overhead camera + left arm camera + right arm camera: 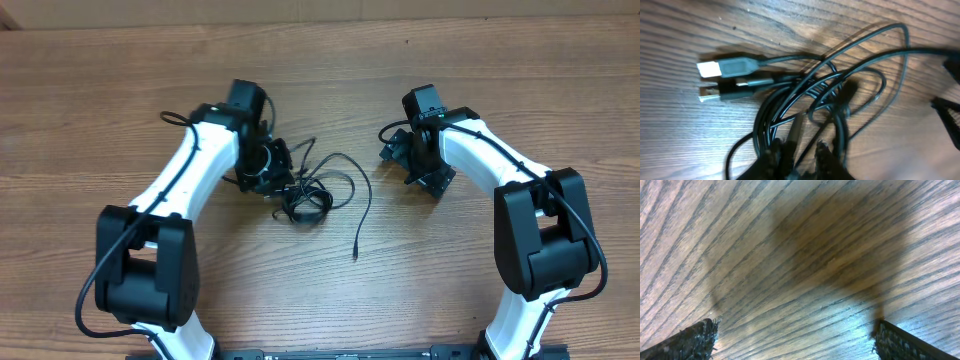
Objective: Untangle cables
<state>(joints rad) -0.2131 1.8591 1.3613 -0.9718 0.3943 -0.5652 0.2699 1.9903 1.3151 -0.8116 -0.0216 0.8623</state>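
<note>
Two robot arms at a wooden table (120, 90), seen from above and from each wrist. My left gripper (268, 163) is low over the cables (300, 198), a black bunch of overlapping loops lying just ahead of and under it. I judge it sits there because the tangle is densest at that spot. From its own camera the loops fill the view. Two plugs (726, 67) lie side by side beyond the loops to the left, their cords running back into the bunch. Dark, blurred shapes crowd the near edge of that view, and a toothed edge shows at the right. This gripper is slightly open, but I cannot tell whether it is opening, closing, or holding still. One strand (355, 250) runs out of the bunch, away from the left gripper toward my base, and ends free on the wood. It looks like the easiest cord to draw out. My right gripper (415, 160) is well apart from the bunch, off to its far side, with nothing in it. Its jaws stand wide, and its pads (690, 340) show only at the two lower corners of its view, with bare wood and its own shadow between them. I judge it is parked there, ready to come across and take a cord while the left one pins the rest. The cables are not yet separated.
</note>
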